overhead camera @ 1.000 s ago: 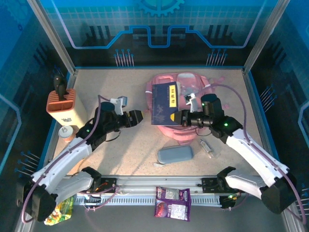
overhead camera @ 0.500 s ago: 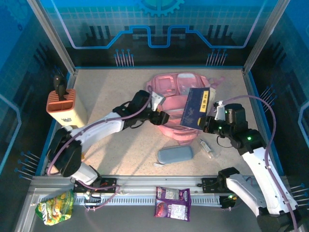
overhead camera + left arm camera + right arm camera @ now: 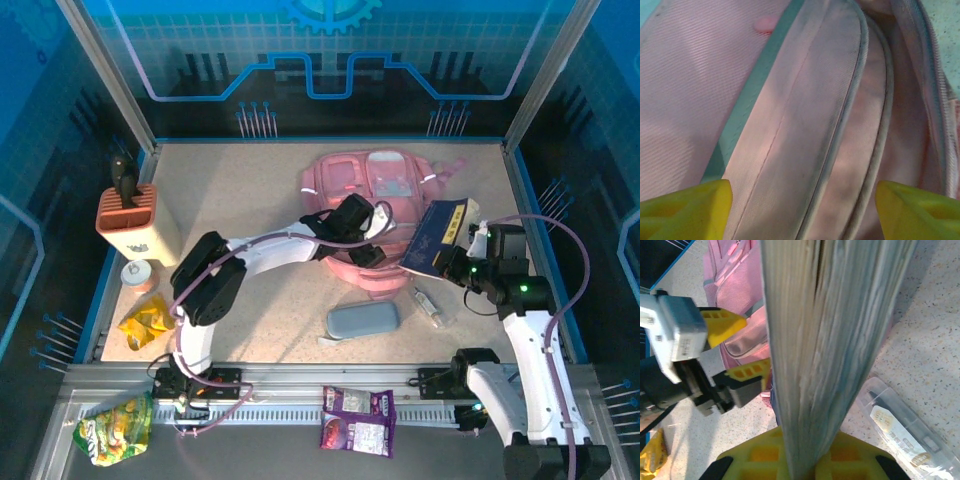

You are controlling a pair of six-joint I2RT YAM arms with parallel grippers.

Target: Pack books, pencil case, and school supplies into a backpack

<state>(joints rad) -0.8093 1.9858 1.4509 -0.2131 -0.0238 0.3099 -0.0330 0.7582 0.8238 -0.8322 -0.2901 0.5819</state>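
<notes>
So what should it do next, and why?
Probably close the left fingers on the piped edge of the backpack. They stand open right over it, while the right fingers hold the navy book tilted beside the bag, which likely needs holding open.

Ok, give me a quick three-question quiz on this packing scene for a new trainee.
1. True or false: the pencil case is already inside the backpack.
2. What do the right fingers hold? A) the pencil case B) the navy book C) nothing
3. Fill in: the left fingers stand open right over the pink ____.
Key: 1 false, it lies on the table; 2 B; 3 backpack.
</notes>
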